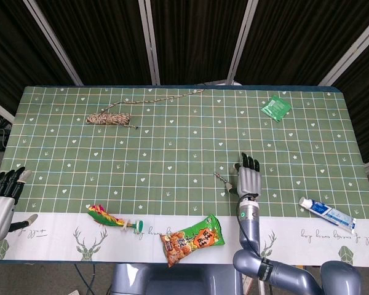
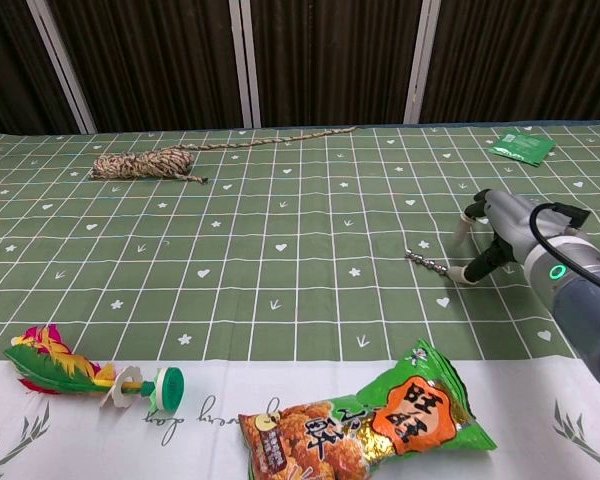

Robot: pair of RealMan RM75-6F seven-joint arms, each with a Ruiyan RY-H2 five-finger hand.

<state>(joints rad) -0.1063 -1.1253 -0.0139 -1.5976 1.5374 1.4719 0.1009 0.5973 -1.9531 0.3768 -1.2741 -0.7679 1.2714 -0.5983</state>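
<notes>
My right hand (image 2: pixel 492 232), fingers partly curled, touches the drill bit (image 2: pixel 432 265) at right of centre; my left hand (image 1: pixel 1 195) waits open at lower left.

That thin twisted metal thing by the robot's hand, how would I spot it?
Start at the green checked tablecloth and find the right hand near its front edge. Just to its left lies the drill bit, at the thumb tip. It is small, grey and spiralled, unlike the colourful packets.

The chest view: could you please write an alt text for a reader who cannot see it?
The robot's right hand reaches over a green patterned table, its thumb tip at the end of a small drill bit. Nearer the camera lie a snack bag and a feathered shuttlecock; a rope bundle and a green packet lie far back.
</notes>
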